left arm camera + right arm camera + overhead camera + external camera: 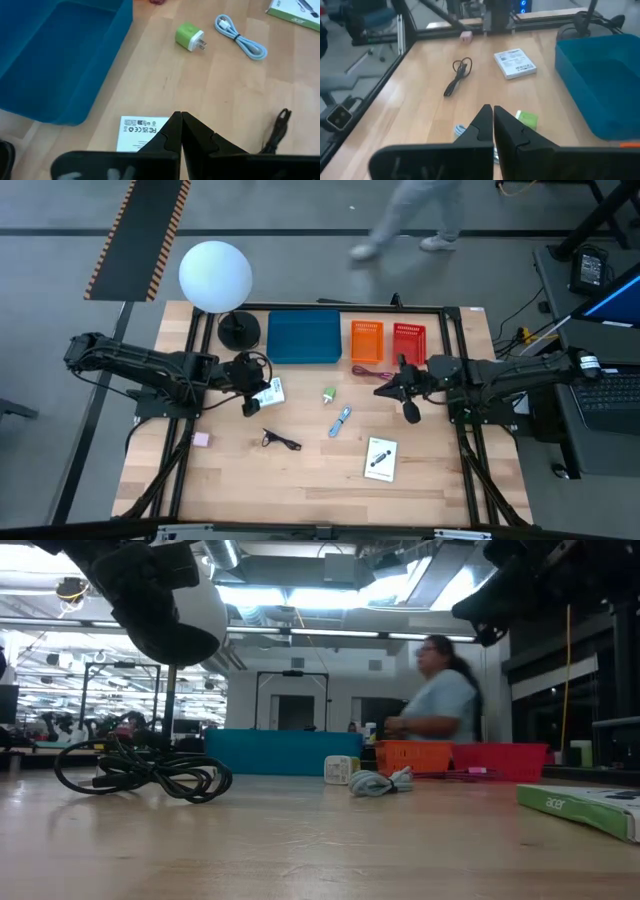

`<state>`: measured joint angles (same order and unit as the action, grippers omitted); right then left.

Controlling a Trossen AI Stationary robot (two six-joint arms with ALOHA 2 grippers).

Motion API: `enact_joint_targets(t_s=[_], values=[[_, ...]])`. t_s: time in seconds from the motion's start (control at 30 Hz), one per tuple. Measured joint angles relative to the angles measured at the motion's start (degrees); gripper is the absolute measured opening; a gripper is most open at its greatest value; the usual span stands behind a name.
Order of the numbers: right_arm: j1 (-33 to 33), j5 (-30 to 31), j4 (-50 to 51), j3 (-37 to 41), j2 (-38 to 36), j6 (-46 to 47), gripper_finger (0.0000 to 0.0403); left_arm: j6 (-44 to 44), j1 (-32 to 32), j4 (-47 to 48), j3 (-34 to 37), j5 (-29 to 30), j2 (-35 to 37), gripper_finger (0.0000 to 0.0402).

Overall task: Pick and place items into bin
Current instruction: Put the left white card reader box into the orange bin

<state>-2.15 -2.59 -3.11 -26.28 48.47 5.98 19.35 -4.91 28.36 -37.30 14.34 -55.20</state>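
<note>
Items [339, 421] scattered on table [300, 480]

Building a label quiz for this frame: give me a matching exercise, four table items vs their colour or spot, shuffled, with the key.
Items:
1. wall charger
2. coiled USB cable
3. black cable
4. largest bin

Descriptions:
A. blue, at the table's far edge
B. green, with metal prongs
C. dark, lying loose nearer the pink block
D. pale blue, bundled beside the charger

Pairs: 1-B, 2-D, 3-C, 4-A
</note>
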Motion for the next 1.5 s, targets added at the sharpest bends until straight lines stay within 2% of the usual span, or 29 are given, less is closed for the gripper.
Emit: enact_joint_targets(t_s=[0.17, 0.33, 0.6, 0.77, 0.87, 1.0, 1.27, 1.5], values=[[-0.02, -0.05, 1.25, -4.50, 4.01, -1.66, 0.0000, -0.02, 0.00, 0.20, 0.00, -0.94, 0.00, 0.0002], [-0.79, -0.01, -0.43, -8.52, 12.07, -5.86, 0.0000, 0.83, 0.00, 3.06, -1.86, -5.33, 0.00, 0.0002], [-1.27, 0.00, -2.53, -20.04, 27.75, -15.22, 0.0000, 2.47, 0.01, 8.72, -4.92, -4.88, 0.00, 0.0002], [-1.03, 0.00, -4.07, -27.31, 36.70, -15.57, 0.0000, 2.94, 0.00, 14.74, -4.92, -3.47, 0.00, 0.0002], [-0.98, 0.00, -9.01, -29.47, 42.98, -15.74, 0.0000, 5.56, 0.02, 18.71, -4.92, -0.25, 0.00, 0.0002], [-0.96, 0.02, -12.82, -33.59, 50.79, -18.01, 0.0000, 6.45, 0.02, 21.36, -4.92, 0.75, 0.00, 0.0002], [-0.37, -0.03, -8.69, -45.53, 61.13, -20.51, 0.0003, 7.70, 0.02, 23.23, -4.90, 0.86, 0.00, 0.0002], [1.44, 0.03, 4.09, -56.57, 66.01, -23.34, 0.0049, 5.11, 0.02, 23.22, -4.87, 0.99, 0.00, 0.0002]])
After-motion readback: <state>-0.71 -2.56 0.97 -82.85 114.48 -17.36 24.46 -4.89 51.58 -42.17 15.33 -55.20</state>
